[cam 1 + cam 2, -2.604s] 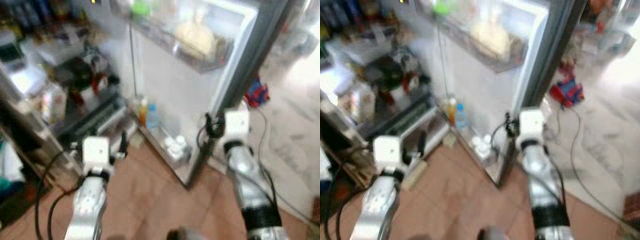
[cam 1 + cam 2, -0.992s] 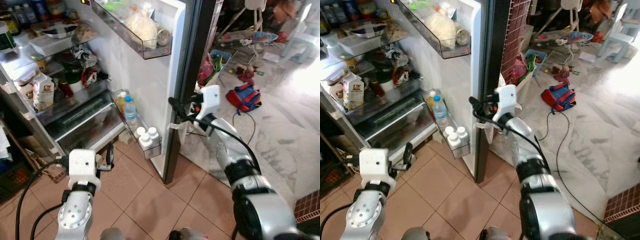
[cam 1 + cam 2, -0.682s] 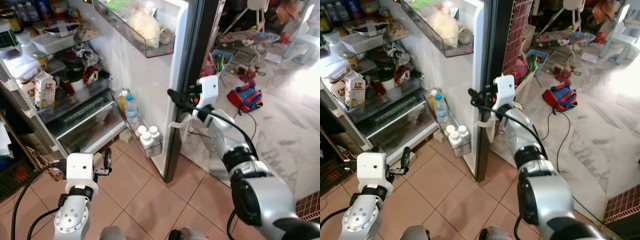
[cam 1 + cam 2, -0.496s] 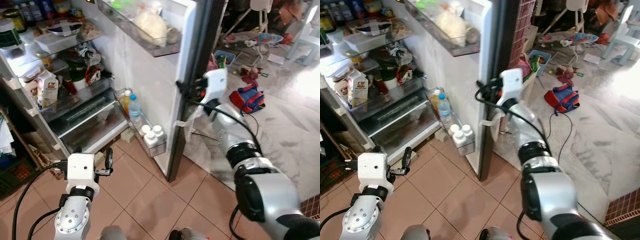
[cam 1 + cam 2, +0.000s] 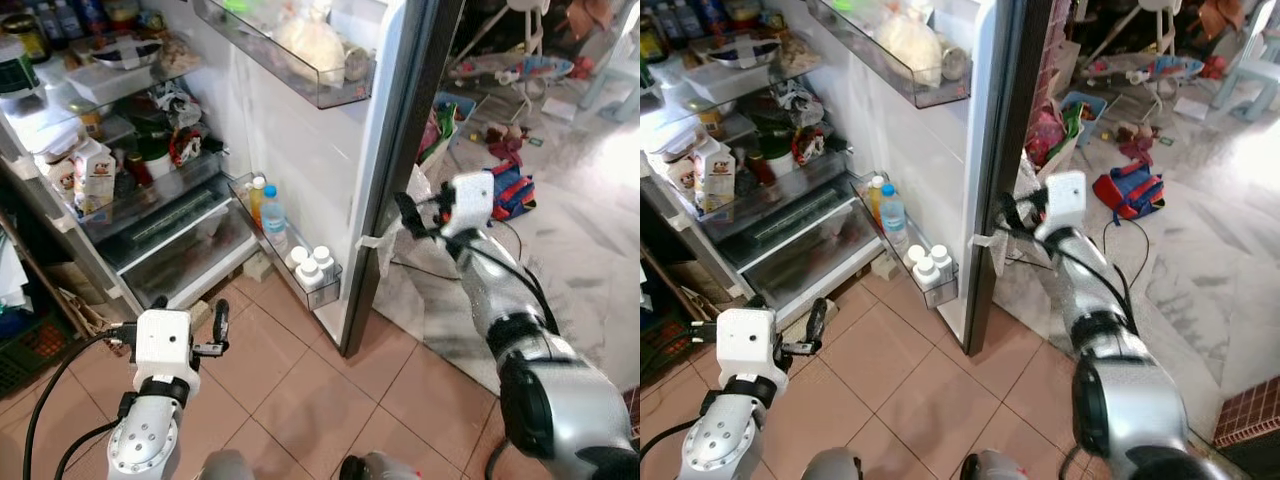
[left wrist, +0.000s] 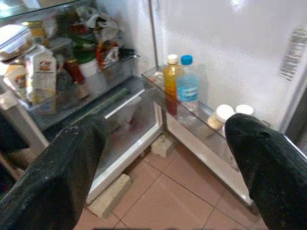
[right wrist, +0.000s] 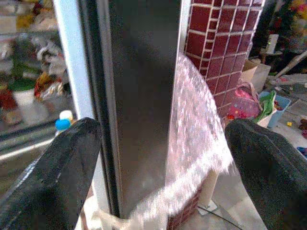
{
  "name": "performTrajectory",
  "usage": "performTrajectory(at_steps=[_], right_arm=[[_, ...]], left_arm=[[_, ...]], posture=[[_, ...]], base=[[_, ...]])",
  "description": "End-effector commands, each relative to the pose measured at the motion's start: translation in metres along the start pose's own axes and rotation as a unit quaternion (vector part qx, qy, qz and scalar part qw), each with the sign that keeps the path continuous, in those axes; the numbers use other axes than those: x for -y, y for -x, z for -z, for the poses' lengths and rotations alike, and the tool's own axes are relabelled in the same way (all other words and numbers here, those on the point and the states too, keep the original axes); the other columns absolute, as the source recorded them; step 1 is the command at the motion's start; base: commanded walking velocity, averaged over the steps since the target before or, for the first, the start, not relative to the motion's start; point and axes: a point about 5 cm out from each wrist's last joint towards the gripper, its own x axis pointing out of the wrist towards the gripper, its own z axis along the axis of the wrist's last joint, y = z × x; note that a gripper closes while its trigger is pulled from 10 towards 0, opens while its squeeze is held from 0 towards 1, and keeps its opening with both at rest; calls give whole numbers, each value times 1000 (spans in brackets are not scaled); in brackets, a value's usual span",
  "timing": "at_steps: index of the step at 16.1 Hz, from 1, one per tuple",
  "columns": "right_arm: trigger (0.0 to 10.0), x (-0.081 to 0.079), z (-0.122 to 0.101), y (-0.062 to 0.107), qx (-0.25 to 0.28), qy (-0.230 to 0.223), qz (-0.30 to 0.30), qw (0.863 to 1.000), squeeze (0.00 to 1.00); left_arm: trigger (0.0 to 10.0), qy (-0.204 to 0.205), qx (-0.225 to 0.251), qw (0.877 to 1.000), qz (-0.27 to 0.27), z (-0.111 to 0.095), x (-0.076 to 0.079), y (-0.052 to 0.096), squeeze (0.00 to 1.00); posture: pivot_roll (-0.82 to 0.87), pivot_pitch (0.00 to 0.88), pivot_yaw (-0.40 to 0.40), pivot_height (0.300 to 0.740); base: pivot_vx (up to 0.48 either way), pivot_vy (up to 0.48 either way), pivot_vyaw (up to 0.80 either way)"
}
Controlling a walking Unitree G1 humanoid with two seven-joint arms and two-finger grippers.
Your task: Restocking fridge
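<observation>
Fridge door [image 5: 330, 150] lower bin [image 5: 295, 250]: orange & water bottles, white-capped jars.

Off-task items I can see:
- Terracotta tile floor [image 5: 300, 400], underfoot.
- Marble floor [image 5: 590, 250], to the right.
- Red brick-pattern wall [image 7: 225, 43].
- Crinkled plastic sheet [image 7: 192, 158] hanging beside that wall.
- Red and blue bag [image 5: 1127, 190] lying on the marble.
- Black cable [image 5: 1155, 255] trailing beside the bag.
- Scattered toys [image 5: 1135, 135], farther back.
</observation>
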Motion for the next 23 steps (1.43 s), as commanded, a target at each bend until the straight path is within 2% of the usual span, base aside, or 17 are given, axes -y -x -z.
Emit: performTrajectory(at_steps=[1, 6, 9, 10, 12, 15, 17, 19, 20, 21, 23], right_arm=[[10000, -6, -16, -10, 19, 5, -2, 1000, 0], [10000, -25, -39, -29, 32, 4, -6, 999, 0], [10000, -35, -47, -35, 39, -5, -20, 999, 0], [10000, -40, -50, -37, 44, -16, -35, 998, 0], [10000, -50, -50, -37, 52, -57, -106, 991, 0], [10000, -54, -44, -30, 57, -65, -174, 981, 0], [10000, -54, -35, -21, 51, -74, -238, 967, 0], [10000, -57, -29, -8, 40, -96, -331, 938, 0], [10000, -58, -28, -5, 38, -102, -348, 931, 0], [10000, -60, -28, 0, 33, -110, -379, 918, 0], [10000, -61, -28, 6, 31, -119, -400, 908, 0]], left_arm=[[10000, -1, 1, 1000, 7, -4, -1, 5, 0], [10000, -18, -25, 999, -17, -5, -14, 36, 0], [10000, -22, -37, 999, -15, -7, -15, 47, 0], [10000, -23, -39, 999, -13, -7, -15, 47, 0], [10000, -24, -38, 999, -11, -9, -15, 43, 0], [10000, -22, -38, 999, -9, -8, -13, 39, 0], [10000, -17, -38, 999, -5, -7, -9, 35, 0], [10000, -15, -34, 999, -3, -6, -8, 26, 0], [10000, -14, -33, 999, -3, -6, -8, 24, 0], [10000, -14, -31, 999, -2, -5, -7, 21, 0], [10000, -13, -26, 1000, 0, -5, -6, 15, 0]], posture=[[260, 87, -17, 740], [350, 158, -16, 740], [367, 179, -6, 740], [364, 182, -4, 740], [355, 182, -6, 740], [328, 175, -12, 740], [308, 163, -17, 740], [286, 144, -22, 740], [284, 141, -23, 740], [272, 127, -24, 740], [261, 112, -24, 740]], base=[[0, 0, 0], [0, 0, 0], [0, 0, 0], [0, 0, 0], [0, 0, 0], [0, 0, 0], [0, 0, 0], [0, 0, 0], [0, 0, 0], [0, 0, 0], [0, 0, 0]])
